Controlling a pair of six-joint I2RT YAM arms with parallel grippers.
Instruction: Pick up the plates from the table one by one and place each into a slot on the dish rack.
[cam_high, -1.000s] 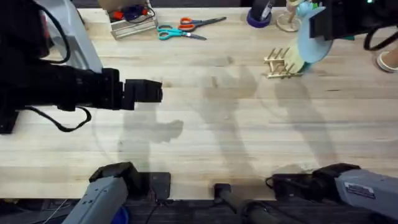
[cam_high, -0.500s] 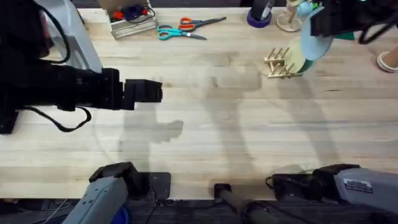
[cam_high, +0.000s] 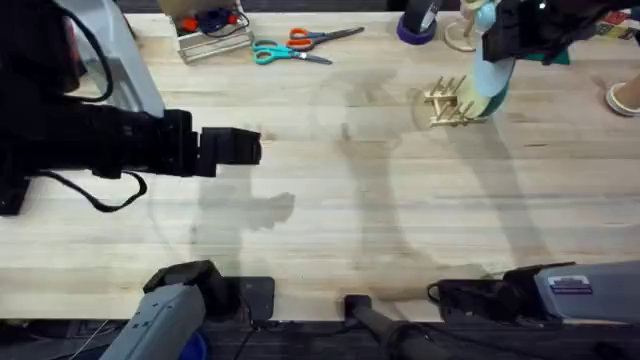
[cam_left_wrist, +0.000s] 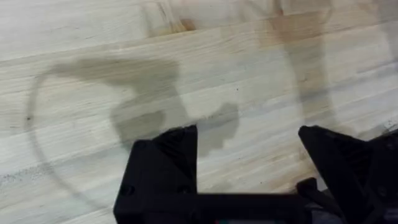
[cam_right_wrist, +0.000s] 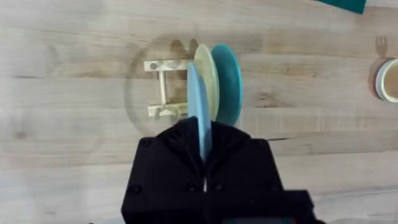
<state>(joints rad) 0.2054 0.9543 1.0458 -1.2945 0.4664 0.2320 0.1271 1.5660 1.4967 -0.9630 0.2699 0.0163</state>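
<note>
Overhead: right pincer holds the blue plate edge-on over the rack at the tabletop's far right; left pincer hangs mid-left. Left wrist: fingers apart over bare wood. Right wrist: pincer clamped on blue plate, just beside cream plate and teal plate upright in rack.

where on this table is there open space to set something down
Open: the light-wood table's wide middle, between the left gripper and the tan wooden dish rack. Crowded: the far edge, with orange and teal scissors and the rack's plates.
</note>
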